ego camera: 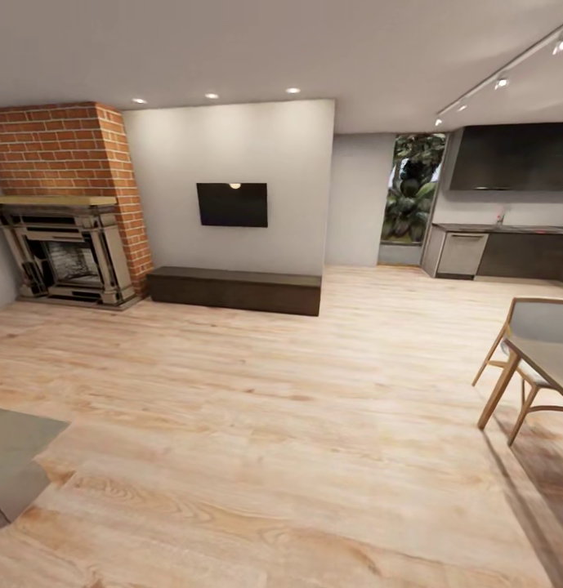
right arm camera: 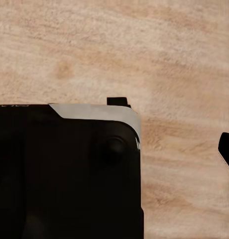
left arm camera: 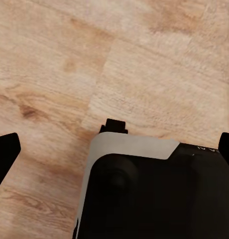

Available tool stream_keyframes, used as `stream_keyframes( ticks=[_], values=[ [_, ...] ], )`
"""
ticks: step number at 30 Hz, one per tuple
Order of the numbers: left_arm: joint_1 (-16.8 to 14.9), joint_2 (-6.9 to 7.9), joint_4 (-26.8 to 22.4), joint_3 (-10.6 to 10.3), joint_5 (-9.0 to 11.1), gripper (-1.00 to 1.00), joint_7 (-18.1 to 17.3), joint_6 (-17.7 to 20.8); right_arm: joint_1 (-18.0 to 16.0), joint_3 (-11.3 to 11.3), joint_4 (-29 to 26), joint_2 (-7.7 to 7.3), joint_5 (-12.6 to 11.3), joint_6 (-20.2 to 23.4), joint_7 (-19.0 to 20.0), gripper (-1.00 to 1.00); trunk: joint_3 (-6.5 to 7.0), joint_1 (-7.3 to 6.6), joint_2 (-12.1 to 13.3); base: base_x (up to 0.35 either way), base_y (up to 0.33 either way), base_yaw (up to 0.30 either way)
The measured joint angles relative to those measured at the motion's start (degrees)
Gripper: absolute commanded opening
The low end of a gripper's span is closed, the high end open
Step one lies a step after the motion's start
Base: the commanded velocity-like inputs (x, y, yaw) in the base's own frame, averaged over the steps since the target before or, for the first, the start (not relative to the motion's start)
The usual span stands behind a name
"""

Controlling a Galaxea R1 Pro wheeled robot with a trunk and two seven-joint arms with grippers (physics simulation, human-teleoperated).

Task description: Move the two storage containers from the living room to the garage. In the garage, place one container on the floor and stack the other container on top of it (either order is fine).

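The head view looks over the living room (ego camera: 256, 425): a wide floor of light wood planks, a brick fireplace (ego camera: 64, 212) at the left, a dark TV (ego camera: 232, 204) on the pale wall, and a long low dark cabinet (ego camera: 234, 290) under it. At the right edge stand a wooden chair (ego camera: 522, 359) and a corner of a table (ego camera: 551, 363). Further back there is a kitchen counter (ego camera: 502, 249) and a window with green plants (ego camera: 413, 189). A grey corner of some furniture (ego camera: 15, 453) shows at the lower left.

No red-orange container is seen among these things, so I cannot say where the 2 containers are. They may be in a part of the room that the camera does not face.

In the left wrist view, the dark fingertips (left arm camera: 6, 154) of the left gripper (left arm camera: 114, 149) appear at both edges, well apart, with only wood planks and the robot's black and grey body (left arm camera: 154, 194) between them. So this claw is wide open and it holds nothing. In the right wrist view only 1 dark fingertip (right arm camera: 227, 149) of the right gripper (right arm camera: 214, 149) is seen at the edge; I cannot tell how far it is open, and nothing is seen in it.

I judge that the task is at its start. No container is picked up, none is carried, and the garage is not reached. All steps are left: to find the containers, to bring both to the garage, to put 1 on the concrete floor and to stack the other on it.
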Motion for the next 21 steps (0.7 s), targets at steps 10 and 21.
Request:
stream_keyframes(
  ticks=[10, 21],
  values=[
    [0.00, 0.00, -0.04, 0.00, 0.00, 1.00, -0.01, 0.00, 0.00, 0.00, 0.00, -0.01, -0.01, -0.04, -0.01, 1.00, 0.00, 0.00, 0.00, 0.326, 0.000, 0.000],
    [0.00, 0.00, -0.07, 0.00, 0.01, 1.00, 0.06, 0.00, 0.00, 0.08, 0.00, 0.17, 0.00, 0.57, -0.62, 1.00, 0.00, 0.00, 0.00, 0.326, 0.000, 0.000]
  ],
)
